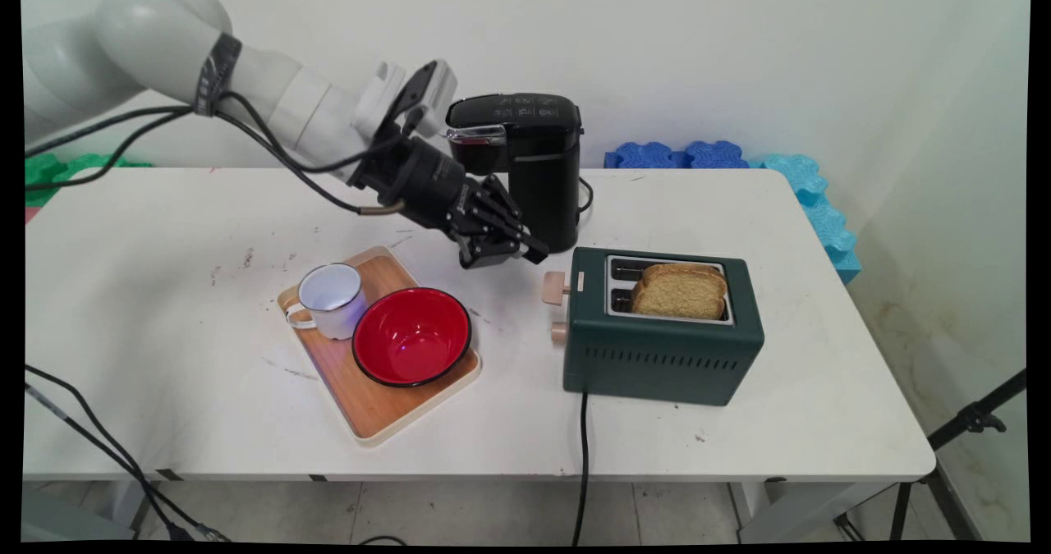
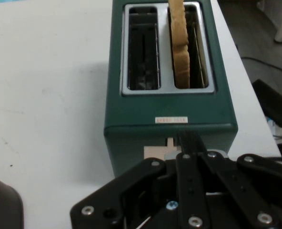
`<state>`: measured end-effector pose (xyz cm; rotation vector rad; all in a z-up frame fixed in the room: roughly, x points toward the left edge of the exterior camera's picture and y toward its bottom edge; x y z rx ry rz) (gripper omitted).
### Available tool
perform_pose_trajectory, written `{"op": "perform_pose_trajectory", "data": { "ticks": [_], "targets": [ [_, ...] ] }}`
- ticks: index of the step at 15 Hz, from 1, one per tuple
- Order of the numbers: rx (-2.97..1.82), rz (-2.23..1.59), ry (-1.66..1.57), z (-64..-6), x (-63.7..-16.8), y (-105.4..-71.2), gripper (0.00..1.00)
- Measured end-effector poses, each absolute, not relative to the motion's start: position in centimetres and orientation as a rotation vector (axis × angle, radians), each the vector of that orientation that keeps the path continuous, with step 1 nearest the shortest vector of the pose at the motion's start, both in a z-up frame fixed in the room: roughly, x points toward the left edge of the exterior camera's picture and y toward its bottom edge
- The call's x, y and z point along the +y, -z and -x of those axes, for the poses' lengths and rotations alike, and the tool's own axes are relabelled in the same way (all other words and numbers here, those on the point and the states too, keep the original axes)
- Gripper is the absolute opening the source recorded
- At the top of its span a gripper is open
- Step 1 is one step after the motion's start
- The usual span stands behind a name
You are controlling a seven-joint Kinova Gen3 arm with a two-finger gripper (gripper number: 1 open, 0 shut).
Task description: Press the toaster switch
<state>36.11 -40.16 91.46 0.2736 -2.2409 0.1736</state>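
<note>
My end effector (image 1: 525, 252) hangs clenched and empty above the counter (image 1: 780, 423), its tip just beside the pale lever (image 1: 555, 288) on the green toaster (image 1: 657, 349), which lies at my three o'clock in the main view. A bread slice (image 1: 680, 290) stands upright in the near slot, risen above the rim. The black coffee machine (image 1: 530, 164) sits at twelve. At eight, a wooden tray (image 1: 386, 414) carries a red bowl (image 1: 411, 336) and white mug (image 1: 330, 298), well apart from the toaster.
</note>
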Motion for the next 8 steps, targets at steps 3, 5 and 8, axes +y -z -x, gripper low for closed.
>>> {"op": "perform_pose_trajectory", "data": {
  "ticks": [3, 5, 8],
  "targets": [
    [-2.253, -0.231, -0.189, -36.2, -40.2, -90.3, 0.0],
    [-2.26, -0.209, -0.199, -36.2, -40.2, -89.5, 0.0],
    [-2.266, -0.192, -0.211, -36.0, -40.2, -88.4, 0.0]
  ]
}}
